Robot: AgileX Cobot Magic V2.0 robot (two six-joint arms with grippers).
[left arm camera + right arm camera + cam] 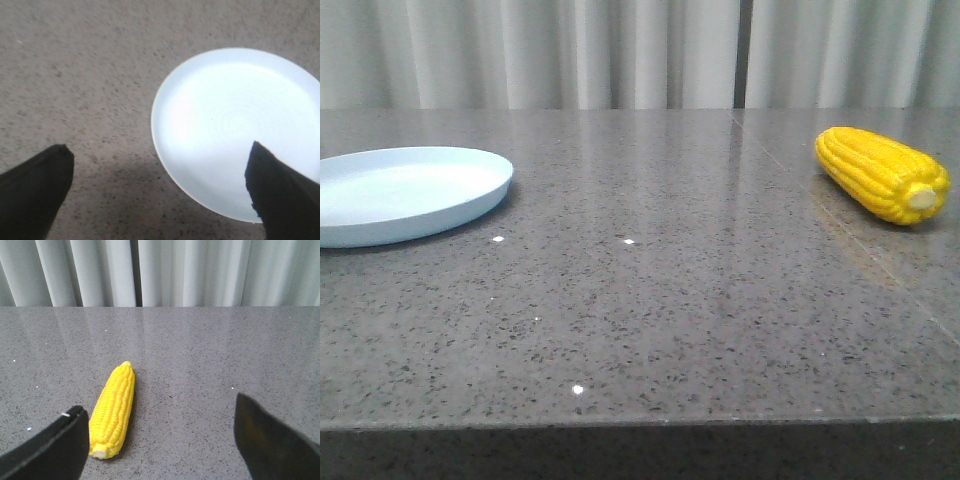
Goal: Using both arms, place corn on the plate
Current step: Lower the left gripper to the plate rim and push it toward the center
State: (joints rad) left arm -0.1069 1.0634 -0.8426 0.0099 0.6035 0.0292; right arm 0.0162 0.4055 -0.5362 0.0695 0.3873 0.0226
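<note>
Meanwhile, the corn is lying well apart from the plate; the left gripper and right gripper are both gaping wide, holding nothing.

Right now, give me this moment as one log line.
corn: on table, right | plate: left, empty | left gripper: open above plate | right gripper: open near corn

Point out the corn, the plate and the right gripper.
corn [880,172], front view, middle of the cob.
plate [470,205], front view, near rim.
right gripper [160,440], right wrist view, midway between open fingertips.

plate left on table, corn far right
</note>
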